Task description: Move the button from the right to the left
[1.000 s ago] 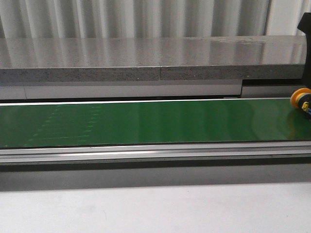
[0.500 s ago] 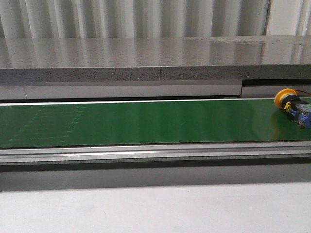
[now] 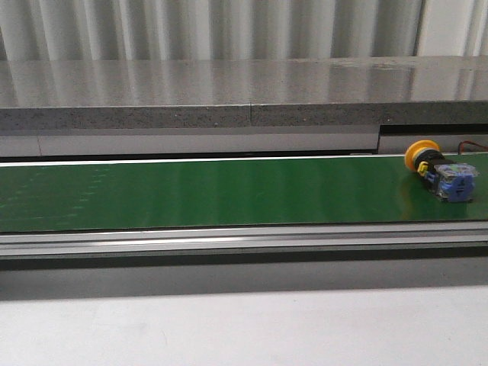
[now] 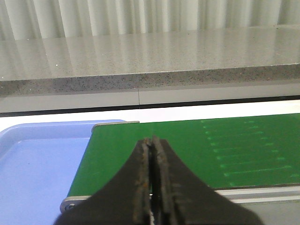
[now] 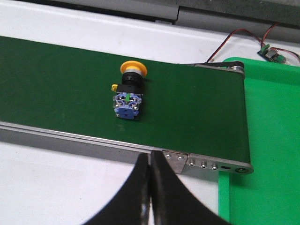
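The button [image 3: 441, 171] lies on its side on the green conveyor belt [image 3: 229, 191] at the far right, its yellow-orange ring toward the back and its blue-grey block toward the front. It also shows in the right wrist view [image 5: 128, 92], with a green dot on the block. My right gripper [image 5: 150, 157] is shut and empty, in front of the belt's near rail, apart from the button. My left gripper [image 4: 153, 140] is shut and empty over the belt's left end. Neither gripper shows in the front view.
A blue tray [image 4: 37, 159] lies beside the belt's left end. A green tray [image 5: 267, 140] lies beside the belt's right end, with red and black wires [image 5: 234, 40] behind it. A grey stone ledge [image 3: 229, 91] runs behind the belt. A white table [image 3: 229, 328] lies in front.
The button has travelled leftward along the belt, from the right edge of the front view to fully in view. The faint marks on the belt have also shifted left.
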You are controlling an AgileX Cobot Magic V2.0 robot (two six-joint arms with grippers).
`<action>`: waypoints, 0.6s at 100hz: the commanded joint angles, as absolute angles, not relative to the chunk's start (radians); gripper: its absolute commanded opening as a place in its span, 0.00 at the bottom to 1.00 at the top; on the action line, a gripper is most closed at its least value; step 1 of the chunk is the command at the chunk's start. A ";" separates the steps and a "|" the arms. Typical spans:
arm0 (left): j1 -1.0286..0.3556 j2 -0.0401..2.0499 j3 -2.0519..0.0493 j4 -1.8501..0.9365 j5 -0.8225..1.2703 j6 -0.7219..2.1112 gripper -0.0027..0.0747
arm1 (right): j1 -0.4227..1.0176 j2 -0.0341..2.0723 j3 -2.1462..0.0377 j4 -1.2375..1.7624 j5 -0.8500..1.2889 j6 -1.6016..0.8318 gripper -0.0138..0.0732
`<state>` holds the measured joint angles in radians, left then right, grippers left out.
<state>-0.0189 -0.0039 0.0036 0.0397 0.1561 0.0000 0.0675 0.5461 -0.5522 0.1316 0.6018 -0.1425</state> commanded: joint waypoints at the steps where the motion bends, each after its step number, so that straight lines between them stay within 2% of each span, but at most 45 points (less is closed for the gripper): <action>1: -0.018 -0.036 0.042 0.035 0.080 0.000 0.01 | 0.068 0.482 -0.531 0.127 0.495 -0.152 0.08; 32: -0.018 -0.036 0.042 0.035 0.080 0.000 0.01 | 0.068 0.295 -0.376 0.127 0.432 -0.152 0.08; 60: -0.018 -0.036 0.042 0.035 0.080 0.000 0.01 | 0.068 0.273 -0.371 0.128 0.399 -0.152 0.08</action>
<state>-0.0189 -0.0039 0.0036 0.0397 0.1561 0.0058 0.0675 0.2649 -0.3484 0.1316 0.4854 -0.1425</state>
